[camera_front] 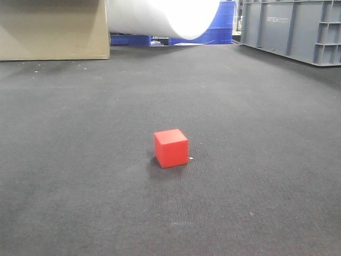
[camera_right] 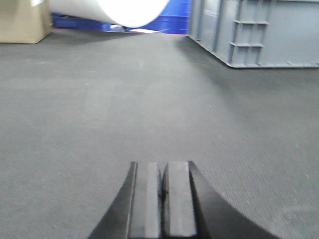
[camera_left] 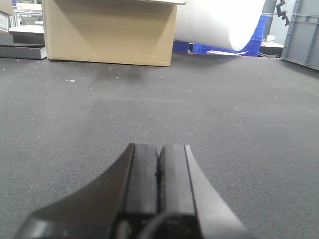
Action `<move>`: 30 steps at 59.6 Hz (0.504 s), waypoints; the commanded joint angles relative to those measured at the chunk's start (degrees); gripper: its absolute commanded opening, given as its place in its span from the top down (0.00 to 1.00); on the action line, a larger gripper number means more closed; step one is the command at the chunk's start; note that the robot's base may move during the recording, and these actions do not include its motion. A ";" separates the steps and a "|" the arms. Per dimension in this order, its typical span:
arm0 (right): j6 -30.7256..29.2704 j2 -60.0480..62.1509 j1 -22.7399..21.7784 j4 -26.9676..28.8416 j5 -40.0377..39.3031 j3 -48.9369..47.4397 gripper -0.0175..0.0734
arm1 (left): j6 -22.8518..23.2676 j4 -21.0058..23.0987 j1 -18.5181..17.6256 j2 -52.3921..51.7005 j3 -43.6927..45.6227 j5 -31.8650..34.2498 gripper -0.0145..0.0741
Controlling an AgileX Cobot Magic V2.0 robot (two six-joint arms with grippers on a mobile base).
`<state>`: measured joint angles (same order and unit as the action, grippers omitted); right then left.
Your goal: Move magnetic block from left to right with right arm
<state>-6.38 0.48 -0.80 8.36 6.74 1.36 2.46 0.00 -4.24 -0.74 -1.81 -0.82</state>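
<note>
**Front view: red block alone on the dark mat, both claws closed and empty**

Front view shows the magnetic block [camera_front: 171, 148], a plain bright-red cube, sitting flat on the dark grey carpet-like worktop [camera_front: 80, 160], a little below the middle of the picture. One flat face is turned nearly square toward the camera, so mainly the top and that front face show. Nothing touches it, and neither arm appears in this view. Far behind it stand a tan cardboard box [camera_front: 53, 29] at the upper left, a large white roll [camera_front: 165, 16] at the top centre with blue crates [camera_front: 221, 24] behind it, and a grey plastic crate [camera_front: 290, 29] at the upper right.

From the left wrist camera, the left claw [camera_left: 158, 172] has its two black fingers pressed together with only a thin seam between them, holding nothing. It sits low over bare mat, facing the cardboard box and the white roll. The block is not in this picture.

From the right wrist camera, the right claw [camera_right: 162, 186] is likewise pressed together and empty, low over the mat, with the grey crate ahead at the right. The picture is slightly blurred, and the block does not show in it.
</note>
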 commanded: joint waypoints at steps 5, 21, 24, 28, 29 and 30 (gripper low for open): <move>0.87 1.16 -1.64 -4.57 -5.48 0.07 0.76 | 0.25 0.00 0.11 -0.77 -0.59 5.14 0.97; 4.41 1.16 -1.69 -4.45 -7.07 0.07 0.76 | 0.25 0.00 0.11 -0.77 -0.59 5.14 0.97; 4.41 1.16 -1.69 -4.45 -7.07 0.07 0.76 | 0.25 0.00 0.11 -0.77 -0.59 5.14 0.97; 4.41 1.16 -1.69 -4.45 -7.07 0.07 0.76 | 0.25 0.00 0.11 -0.77 -0.59 5.14 0.97; 4.41 1.16 -1.69 -4.45 -7.07 0.07 0.76 | 0.25 0.00 0.11 -0.77 -0.59 5.14 0.97; 4.41 1.16 -1.69 -4.45 -7.07 0.07 0.76 | 0.25 0.00 0.11 -0.77 -0.59 5.14 0.97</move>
<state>-2.22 0.50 -2.14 4.58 5.09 1.74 2.46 0.00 -4.24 -0.74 -1.81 -0.82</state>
